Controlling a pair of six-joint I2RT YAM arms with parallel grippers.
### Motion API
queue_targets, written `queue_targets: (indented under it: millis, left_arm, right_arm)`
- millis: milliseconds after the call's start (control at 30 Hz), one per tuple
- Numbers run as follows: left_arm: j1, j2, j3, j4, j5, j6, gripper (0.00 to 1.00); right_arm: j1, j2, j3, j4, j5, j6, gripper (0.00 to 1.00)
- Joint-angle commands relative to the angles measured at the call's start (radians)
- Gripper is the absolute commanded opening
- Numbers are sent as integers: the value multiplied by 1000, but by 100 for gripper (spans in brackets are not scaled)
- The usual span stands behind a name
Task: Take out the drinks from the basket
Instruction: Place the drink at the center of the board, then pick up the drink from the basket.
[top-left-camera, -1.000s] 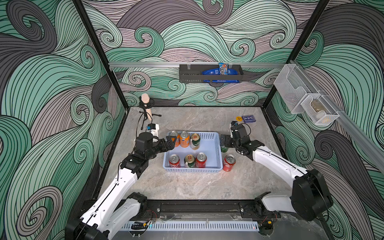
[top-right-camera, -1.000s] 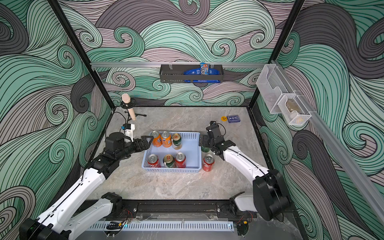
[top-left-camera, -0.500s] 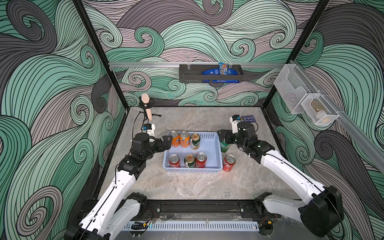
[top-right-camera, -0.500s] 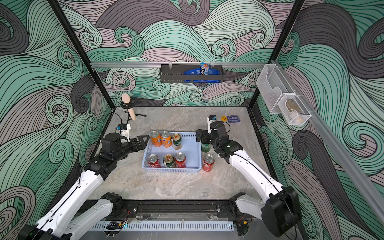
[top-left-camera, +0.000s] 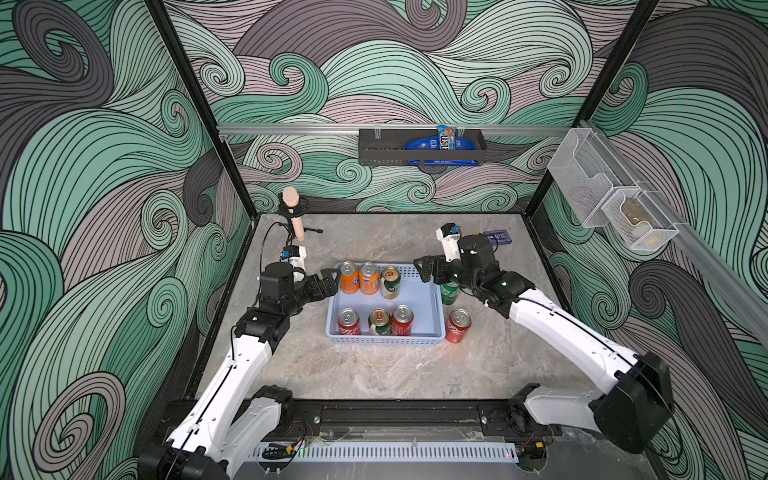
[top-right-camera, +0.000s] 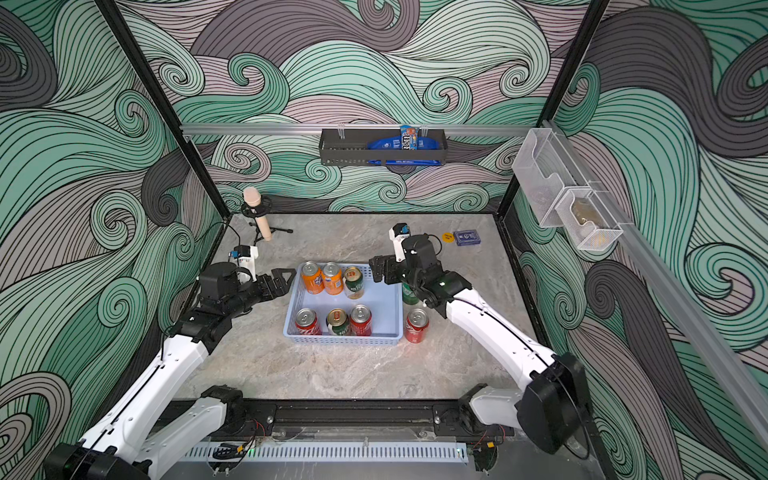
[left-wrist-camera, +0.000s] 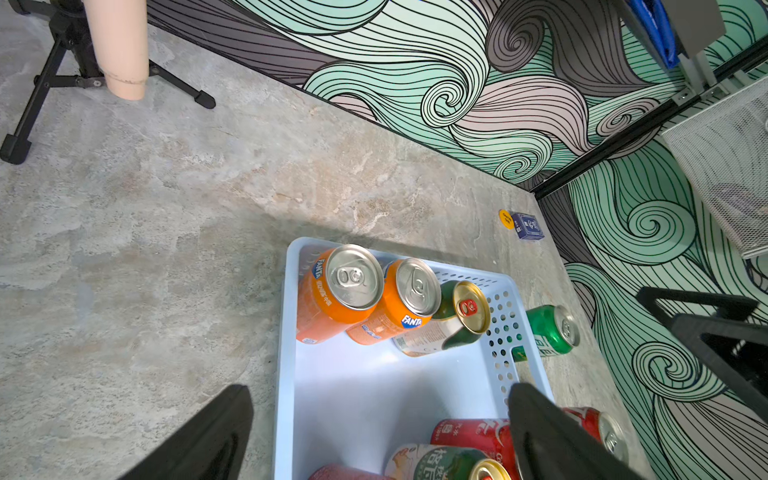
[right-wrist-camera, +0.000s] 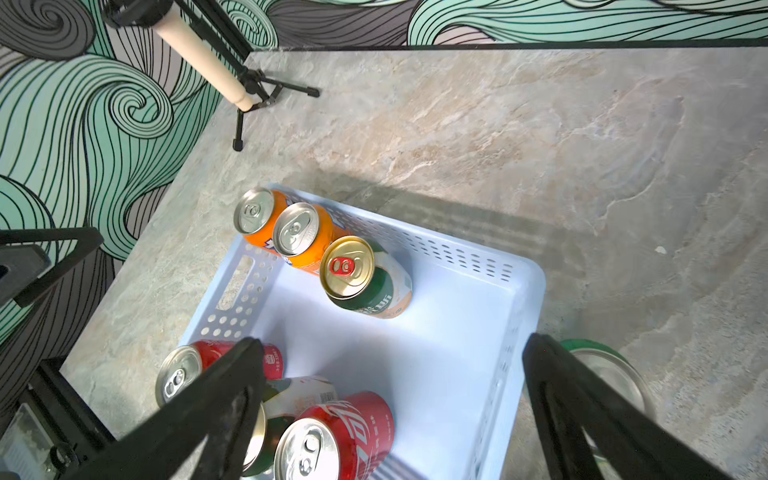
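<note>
Clutter keeps to the far edge of the worktop (top-left-camera: 374, 374). A peach cylinder (top-left-camera: 296, 224) on a black tripod (right-wrist-camera: 291, 86) stands in the far left corner. A dark blue card box (top-left-camera: 498, 237) and a yellow disc (top-right-camera: 447, 237) lie toward the far right corner. A black rack (top-left-camera: 374, 151) holding blue packets (top-left-camera: 419, 144) hangs on the back wall, and white mesh bins (top-left-camera: 582, 174) on the right wall.

The basket (top-left-camera: 384, 340) sits mid-worktop with six drinks. Two orange cans (top-left-camera: 349, 278) and a green-and-cream can (top-left-camera: 390, 283) stand along its far wall. Two red cans (top-left-camera: 348, 323) flank another green-and-cream one along its near wall. A green can (top-left-camera: 449, 293) and a third red can (top-left-camera: 458, 326) stand on the worktop just outside its right wall.

The left gripper (top-left-camera: 330, 281), jaws spread and empty, is just beside the basket's left wall near its far corner, close to the nearest orange can. The right gripper (top-left-camera: 424, 271), also spread and empty, hovers over the basket's far right corner, with the green can below its wrist.

"Fanta" reads on both orange cans in the left wrist view. The red cans carry white Chinese script.
</note>
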Motion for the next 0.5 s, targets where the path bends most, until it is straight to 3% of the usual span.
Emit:
queue_targets:
  millis: [0,367,467]
  left_arm:
    - [10,-9,13,18,10,33,99]
    - [23,39,50,-37,-57,130,99]
    - [27,49,42,-34,20,129,99]
  right_arm:
    - [36,53,45,8,-40,-29,95]
    - [68,136,65,6,-68,-77,94]
    - [71,149,63,5,-67,-81,94]
